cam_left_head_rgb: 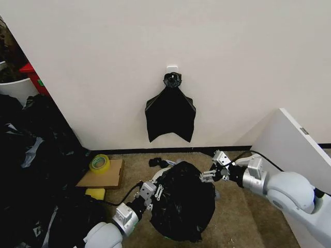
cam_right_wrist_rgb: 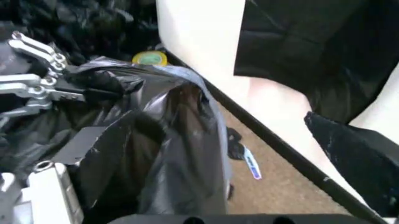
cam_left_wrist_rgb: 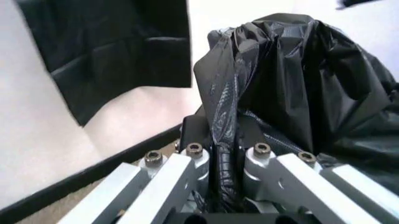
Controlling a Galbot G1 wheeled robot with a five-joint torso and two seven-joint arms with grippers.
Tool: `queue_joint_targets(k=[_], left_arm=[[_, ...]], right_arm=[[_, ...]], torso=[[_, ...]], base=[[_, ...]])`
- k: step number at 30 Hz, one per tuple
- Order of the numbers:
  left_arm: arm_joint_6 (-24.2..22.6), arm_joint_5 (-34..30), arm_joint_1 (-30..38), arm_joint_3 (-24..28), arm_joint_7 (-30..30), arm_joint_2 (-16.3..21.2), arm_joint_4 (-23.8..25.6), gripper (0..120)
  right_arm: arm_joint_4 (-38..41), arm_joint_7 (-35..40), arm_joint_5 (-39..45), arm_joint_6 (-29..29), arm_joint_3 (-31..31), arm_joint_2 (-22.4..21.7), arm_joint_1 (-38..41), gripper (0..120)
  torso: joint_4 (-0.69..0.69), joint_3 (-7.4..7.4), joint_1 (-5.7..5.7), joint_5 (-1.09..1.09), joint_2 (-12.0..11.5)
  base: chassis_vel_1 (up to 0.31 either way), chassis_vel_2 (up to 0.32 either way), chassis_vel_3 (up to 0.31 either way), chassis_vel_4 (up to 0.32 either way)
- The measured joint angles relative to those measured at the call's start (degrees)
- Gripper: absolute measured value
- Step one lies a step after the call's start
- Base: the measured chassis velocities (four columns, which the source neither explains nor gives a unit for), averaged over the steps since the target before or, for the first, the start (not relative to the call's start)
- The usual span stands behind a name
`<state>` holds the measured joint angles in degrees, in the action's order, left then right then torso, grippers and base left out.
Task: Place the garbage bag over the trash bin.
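The garbage bag (cam_left_head_rgb: 182, 206) hangs between the two grippers, puffed up like a big black ball. The left gripper (cam_left_head_rgb: 153, 192) pinches a fold of its edge tight; the bag lies just ahead of it and toward the right gripper (cam_left_head_rgb: 212, 173). That one touches the bag's far side, and it is open, holding nothing. A sliver of the white trash bin (cam_left_head_rgb: 163, 169) peeks out behind the bag.

Carpet floor (cam_left_head_rgb: 232, 217) carries cardboard (cam_left_head_rgb: 103, 175) and garbage bag (cam_left_head_rgb: 183, 206).
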<state>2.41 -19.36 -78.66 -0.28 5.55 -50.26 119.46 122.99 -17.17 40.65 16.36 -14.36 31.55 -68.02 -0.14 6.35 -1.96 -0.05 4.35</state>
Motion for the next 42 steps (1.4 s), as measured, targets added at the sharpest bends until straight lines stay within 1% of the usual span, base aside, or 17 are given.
queue_joint_targets(k=[2, 5, 7, 9, 10, 12, 14, 15, 18, 19, 22, 25, 27, 31, 33, 36, 42], left_arm=[[-0.3, -1.3, -0.3, -0.6, 0.5, -0.4, 0.2, 4], [-2.2, -10.2, -1.7, -4.0, 5.0, -2.9, 1.4, 4], [-2.6, -12.3, -1.6, -4.4, 6.0, -3.2, 1.7, 4], [-5.2, -23.0, -0.5, -5.4, 10.5, -4.6, 2.8, 4], [-5.2, -23.0, -0.5, -5.4, 10.5, -4.6, 2.8, 4], [-7.4, -30.5, 0.6, -5.8, 13.1, -5.4, 3.2, 4], [-8.4, -34.6, 1.2, -6.0, 14.8, -5.9, 3.3, 4], [-8.4, -34.6, 1.2, -6.0, 14.8, -5.9, 3.3, 4], [-9.9, -42.3, 2.1, -6.7, 17.9, -6.8, 2.5, 4], [-9.9, -42.3, 2.1, -6.7, 17.9, -6.8, 2.5, 4], [-10.4, -47.2, 2.9, -7.0, 20.2, -7.7, 1.8, 4], [-10.6, -49.7, 3.6, -7.2, 21.3, -7.8, 1.7, 4], [-10.6, -50.2, 3.7, -7.3, 21.6, -7.8, 1.7, 4], [-10.5, -53.0, 5.1, -7.7, 23.2, -7.6, 1.7, 4], [-10.5, -53.4, 5.2, -7.7, 23.4, -7.5, 1.7, 4], [-10.7, -55.4, 5.9, -7.9, 24.6, -7.0, 1.9, 4], [-10.9, -56.4, 6.5, -7.9, 25.2, -6.5, 2.1, 4]], right_arm=[[0.1, 0.4, 0.5, 0.0, -0.4, 0.5, -0.2, 100], [2.1, 6.2, 4.9, 0.3, -2.7, 4.6, -1.7, 100], [2.8, 7.9, 5.8, 0.6, -3.5, 5.4, -2.5, 100], [6.7, 14.9, 9.7, 2.2, -10.4, 9.6, -9.2, 100], [6.7, 14.9, 9.7, 2.2, -10.4, 9.6, -9.2, 100], [9.1, 17.2, 10.3, 2.5, -15.7, 13.1, -15.4, 100], [11.0, 17.7, 10.9, 2.2, -19.2, 16.3, -20.3, 100], [11.0, 17.7, 10.9, 2.2, -19.2, 16.3, -20.3, 100], [13.7, 17.7, 11.4, 0.5, -23.0, 21.9, -29.8, 100], [13.7, 17.7, 11.4, 0.5, -23.0, 21.9, -29.8, 100], [15.4, 17.2, 8.9, -1.2, -23.1, 26.3, -35.1, 100], [16.0, 16.6, 6.0, -2.1, -21.9, 28.2, -37.3, 100], [16.1, 16.4, 5.0, -2.4, -21.5, 28.6, -37.8, 100], [16.1, 15.1, -5.3, -4.2, -16.4, 30.2, -41.1, 100], [16.1, 15.0, -6.3, -4.3, -15.8, 30.2, -41.4, 100], [15.1, 14.3, -12.5, -5.7, -11.5, 30.7, -43.3, 100], [13.7, 12.1, -13.8, -6.7, -8.7, 31.6, -44.2, 100]], torso=[[-0.01, 0.0, 0.0, 0.0, 0.0], [0.04, 0.0, 0.0, 0.02, 0.0], [0.04, 0.0, 0.0, 0.02, 0.0], [0.0, 0.0, 0.0, 0.01, 0.0], [0.0, 0.0, 0.0, 0.01, 0.0], [-0.03, 0.0, 0.0, 0.0, 0.0], [-0.04, 0.0, 0.0, 0.02, 0.0], [-0.04, 0.0, 0.0, 0.02, 0.0], [-0.02, -0.01, 0.0, 0.01, 0.0], [-0.02, -0.01, 0.0, 0.01, 0.0], [-0.02, -0.01, 0.0, 0.0, 0.0], [-0.02, -0.01, 0.0, 0.01, 0.0], [0.0, -0.01, 0.0, 0.01, 0.0], [0.0, 0.0, 0.0, 0.01, 0.0], [0.0, 0.0, 0.0, 0.01, 0.0], [0.0, 0.0, 0.0, 0.0, 0.0], [0.0, 0.0, 0.0, 0.0, 0.0]], base=[[0.0, 0.0, 0.0, 0.0], [0.0, 0.0, 0.0, 0.0], [0.0, 0.0, 0.0, 0.0], [0.0, 0.0, 0.0, 0.0], [0.0, 0.0, 0.0, 0.0], [0.0, 0.0, 0.0, 0.0], [0.0, 0.0, 0.0, 0.0], [0.0, 0.0, 0.0, 0.0], [0.0, 0.0, 0.0, 0.0], [0.0, 0.0, 0.0, 0.0], [0.0, 0.0, 0.0, 0.0], [0.0, 0.0, 0.0, 0.0], [0.0, 0.0, 0.0, 0.0], [0.0, 0.0, 0.0, 0.0], [0.0, 0.0, 0.0, 0.0], [0.0, 0.0, 0.0, 0.0], [0.0, 0.0, 0.0, 0.0]])
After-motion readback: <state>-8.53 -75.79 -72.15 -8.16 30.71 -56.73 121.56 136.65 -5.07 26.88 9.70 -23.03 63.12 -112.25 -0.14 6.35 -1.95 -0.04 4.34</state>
